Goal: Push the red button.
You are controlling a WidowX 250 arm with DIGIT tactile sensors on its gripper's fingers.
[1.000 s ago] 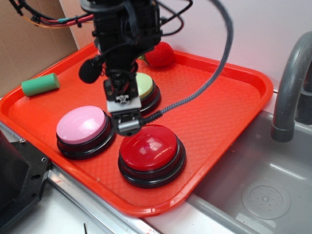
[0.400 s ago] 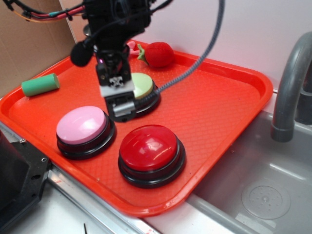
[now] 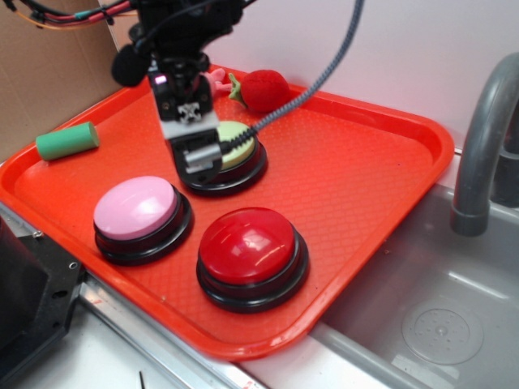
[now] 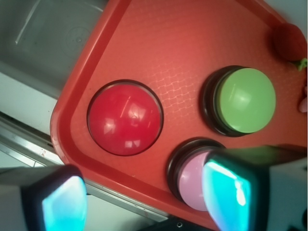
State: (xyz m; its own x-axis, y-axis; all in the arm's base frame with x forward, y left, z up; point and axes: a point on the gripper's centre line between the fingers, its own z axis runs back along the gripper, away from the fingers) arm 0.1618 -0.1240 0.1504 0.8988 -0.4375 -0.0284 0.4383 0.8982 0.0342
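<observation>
From the exterior view, a green cylinder (image 3: 67,139) lies at the far left of the orange tray (image 3: 365,170). Next comes the pink button (image 3: 136,208), then my gripper (image 3: 199,162), hanging above the tray in front of the green button (image 3: 231,146). The red button (image 3: 247,245) sits on the near part of the tray, right of the pink one and apart from my gripper. A red strawberry toy (image 3: 263,89) lies by the far rim, and a grey faucet (image 3: 478,146) rises over the sink (image 3: 438,324) at the right. This view hides my fingertips' spacing. The wrist view shows my two fingers (image 4: 62,202) spread wide with nothing between them, and looks straight down on the red button (image 4: 125,118), the green button (image 4: 245,100) and the pink button (image 4: 190,180), the last partly hidden behind one finger.
</observation>
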